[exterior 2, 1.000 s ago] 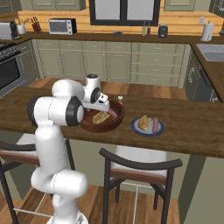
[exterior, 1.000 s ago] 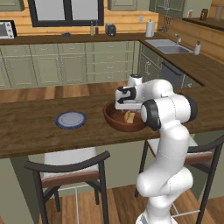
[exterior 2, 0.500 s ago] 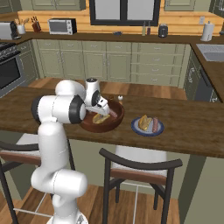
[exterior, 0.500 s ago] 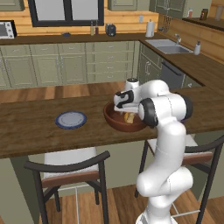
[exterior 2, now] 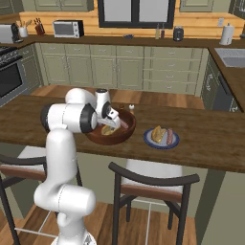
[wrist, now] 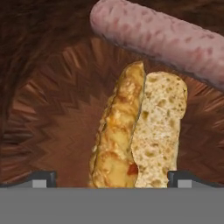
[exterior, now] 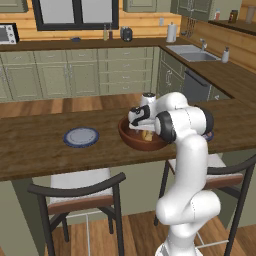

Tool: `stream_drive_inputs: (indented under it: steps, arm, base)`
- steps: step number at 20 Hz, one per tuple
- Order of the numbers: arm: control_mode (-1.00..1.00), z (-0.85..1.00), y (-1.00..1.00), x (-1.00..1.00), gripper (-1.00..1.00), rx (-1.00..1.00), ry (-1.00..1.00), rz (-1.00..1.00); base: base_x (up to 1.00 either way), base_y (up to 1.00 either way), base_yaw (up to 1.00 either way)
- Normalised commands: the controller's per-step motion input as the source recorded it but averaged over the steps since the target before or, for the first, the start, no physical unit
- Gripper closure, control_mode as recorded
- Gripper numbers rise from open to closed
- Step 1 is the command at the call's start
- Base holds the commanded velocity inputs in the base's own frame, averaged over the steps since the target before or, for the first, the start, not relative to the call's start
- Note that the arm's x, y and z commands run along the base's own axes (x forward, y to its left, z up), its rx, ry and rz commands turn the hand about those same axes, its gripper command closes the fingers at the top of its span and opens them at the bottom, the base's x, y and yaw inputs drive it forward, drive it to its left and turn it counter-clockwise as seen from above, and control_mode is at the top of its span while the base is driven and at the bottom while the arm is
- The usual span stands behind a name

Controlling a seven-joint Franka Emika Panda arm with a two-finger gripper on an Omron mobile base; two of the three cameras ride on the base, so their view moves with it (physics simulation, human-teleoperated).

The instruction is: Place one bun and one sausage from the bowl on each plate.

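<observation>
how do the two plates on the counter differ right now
The left plate is bare, while the right plate already carries a bun and a sausage. The left plate lies a short way from the wooden bowl; the right plate lies close beside it. Both are small, flat, round and blue-grey, lying flat on the wooden counter.

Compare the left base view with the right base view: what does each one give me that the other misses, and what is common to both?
Left base view alone: the bare blue-grey round plate on the counter, left of the bowl in the picture.

Right base view alone: the other blue-grey plate, already carrying a golden-yellow bun and a pinkish-brown sausage.

Both: the large dark reddish-brown wooden bowl with the gripper lowered into it over a bun inside, and the wooden counter.
</observation>
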Motion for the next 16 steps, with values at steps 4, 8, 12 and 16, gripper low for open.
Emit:
stream_drive_inputs:
  steps: [4,8,12,16]
  arm:
    - [-1.00,-0.06,0.00,0.06,-1.00,0.00,0.00,0.00]
    - [-1.00,0.00,0.00,0.00,-1.00,0.00,0.00,0.00]
    - [-1.00,0.00,0.00,0.00,1.00,0.00,0.00,0.00]
    - [-1.00,0.00,0.00,0.00,1.00,0.00,0.00,0.00]
  base:
    - [0.00,0.00,0.00]
    - [0.00,0.00,0.00]
    - [0.00,0.00,0.00]
    - [0.00,0.00,0.00]
